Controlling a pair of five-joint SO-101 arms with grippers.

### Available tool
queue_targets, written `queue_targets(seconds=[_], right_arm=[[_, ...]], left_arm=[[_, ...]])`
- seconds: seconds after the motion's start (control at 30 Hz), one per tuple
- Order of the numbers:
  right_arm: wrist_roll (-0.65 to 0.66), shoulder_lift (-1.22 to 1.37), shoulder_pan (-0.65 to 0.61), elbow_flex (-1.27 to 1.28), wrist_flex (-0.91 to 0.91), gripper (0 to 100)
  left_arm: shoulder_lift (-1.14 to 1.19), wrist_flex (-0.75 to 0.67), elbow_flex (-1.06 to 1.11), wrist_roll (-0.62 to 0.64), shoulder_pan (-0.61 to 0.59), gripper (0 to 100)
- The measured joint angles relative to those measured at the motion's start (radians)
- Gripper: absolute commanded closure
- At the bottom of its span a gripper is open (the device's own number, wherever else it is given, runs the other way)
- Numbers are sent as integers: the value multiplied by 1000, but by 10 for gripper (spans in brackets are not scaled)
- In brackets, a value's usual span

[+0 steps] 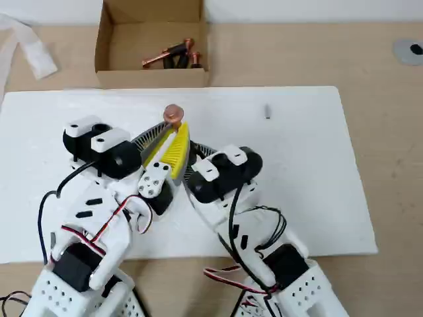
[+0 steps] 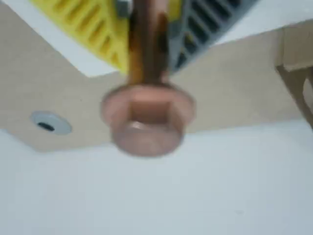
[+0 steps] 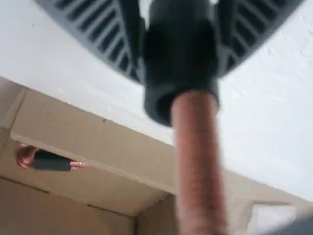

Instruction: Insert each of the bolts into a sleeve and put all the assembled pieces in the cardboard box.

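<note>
Judging from its coppery metal, the bolt (image 1: 173, 113) is stiff and light, and its smooth shank could slide in a loose pinch. It is best held on the shank just below the flanged hex head. The left gripper (image 2: 146, 46) does that, its yellow and grey jaws clamped on the shank, with the head showing large at the centre of the left wrist frame. The black sleeve (image 3: 180, 63) looks rigid and round, so it could roll unless squeezed across its middle. The right gripper (image 3: 180, 24) has its grey jaws clamped on it at the top of the right wrist frame, and threaded copper shank runs down out of the sleeve's end.

In the high view both arms rise from the lower edge and lean inward, meeting at the middle of the white sheet (image 1: 297, 172) on the desk (image 1: 370, 66). The bolt head sits just above the jaws there. The cardboard box (image 1: 102, 46) stands at upper centre, holding finished pieces (image 1: 172, 56)
</note>
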Motion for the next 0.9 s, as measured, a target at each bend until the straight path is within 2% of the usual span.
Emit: queue_targets(seconds=[0.4, 0.6, 0.8, 0.9], right_arm=[[0, 0, 0, 0, 0, 989], [0, 0, 2, 0, 0, 989], [0, 0, 2, 0, 0, 989], [0, 0, -2, 0, 0, 989]], left_arm=[[-2, -54, 58, 0, 0, 994], [0, -135, 146, -64, 5, 994], [0, -140, 150, -74, 6, 994], [-3, -97, 147, -74, 6, 994]])
